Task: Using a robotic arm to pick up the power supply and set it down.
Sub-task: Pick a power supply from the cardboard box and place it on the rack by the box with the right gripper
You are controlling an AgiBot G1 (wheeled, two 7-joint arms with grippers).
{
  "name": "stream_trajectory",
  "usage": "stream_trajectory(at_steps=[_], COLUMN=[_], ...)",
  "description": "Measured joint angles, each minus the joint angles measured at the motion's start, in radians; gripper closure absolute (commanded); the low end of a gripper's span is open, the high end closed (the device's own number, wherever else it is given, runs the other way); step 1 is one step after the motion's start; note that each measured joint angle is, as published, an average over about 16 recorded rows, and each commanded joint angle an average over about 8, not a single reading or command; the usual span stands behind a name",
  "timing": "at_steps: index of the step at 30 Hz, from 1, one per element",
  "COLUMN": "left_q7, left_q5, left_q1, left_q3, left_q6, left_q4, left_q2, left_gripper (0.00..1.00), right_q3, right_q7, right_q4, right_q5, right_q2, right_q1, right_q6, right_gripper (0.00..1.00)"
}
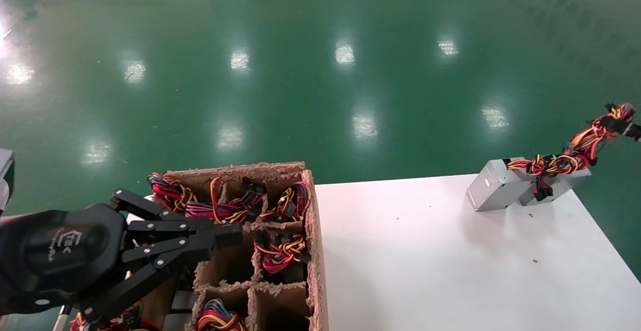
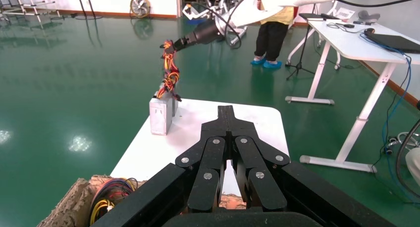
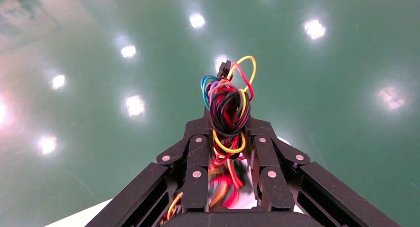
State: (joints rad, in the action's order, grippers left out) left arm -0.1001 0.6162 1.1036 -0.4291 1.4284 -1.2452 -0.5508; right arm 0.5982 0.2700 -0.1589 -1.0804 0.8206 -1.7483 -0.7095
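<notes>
Table beside wire-crammed carton (image 1: 314, 251)

Robotics lab or workshop: glossy green floor (image 2: 74, 88), white worktables (image 2: 356, 43), standing fan (image 2: 141, 6).

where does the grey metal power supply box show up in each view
Head view: the plain grey metal power supply box sits at the far right corner of the white table, its coloured wire bundle pulled up to the right.
Left wrist view: the box stands at the table's far edge, beyond the shut left gripper.
Right wrist view: box not visible; only wires in the right gripper.
Shared landmark: the coloured wire bundle.
</notes>
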Motion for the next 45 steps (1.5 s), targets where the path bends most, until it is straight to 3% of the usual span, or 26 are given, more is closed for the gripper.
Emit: stream_trajectory(at_steps=[8, 9, 16, 17, 45], left_q7=[0.000, 0.000, 0.000, 0.000, 0.000], left_q5=[0.000, 0.000, 0.000, 0.000, 0.000], left_q1=[0.000, 0.000, 0.000, 0.000, 0.000], left_q3=[0.000, 0.000, 0.000, 0.000, 0.000], left_q6=[0.000, 0.000, 0.000, 0.000, 0.000], left_q4=[0.000, 0.000, 0.000, 0.000, 0.000], left_q2=[0.000, 0.000, 0.000, 0.000, 0.000], left_gripper=[1.00, 1.00, 1.00, 1.00, 1.00], right_q3=[-0.012, -0.014, -0.021, -0.021, -0.019], right_q7=[-0.016, -0.019, -0.031, -0.032, -0.137], right_q4=[-0.012, -0.012, -0.012, -0.013, -0.115], right_q5=[0.018, 0.021, 0.033, 0.033, 0.046], right_q2=[0.014, 0.014, 0.014, 0.013, 0.004], right_q1=[0.016, 0.017, 0.020, 0.019, -0.080], right_q6=[0.013, 0.014, 0.019, 0.018, -0.030], right_gripper=[1.00, 0.95, 0.08, 0.00, 0.00])
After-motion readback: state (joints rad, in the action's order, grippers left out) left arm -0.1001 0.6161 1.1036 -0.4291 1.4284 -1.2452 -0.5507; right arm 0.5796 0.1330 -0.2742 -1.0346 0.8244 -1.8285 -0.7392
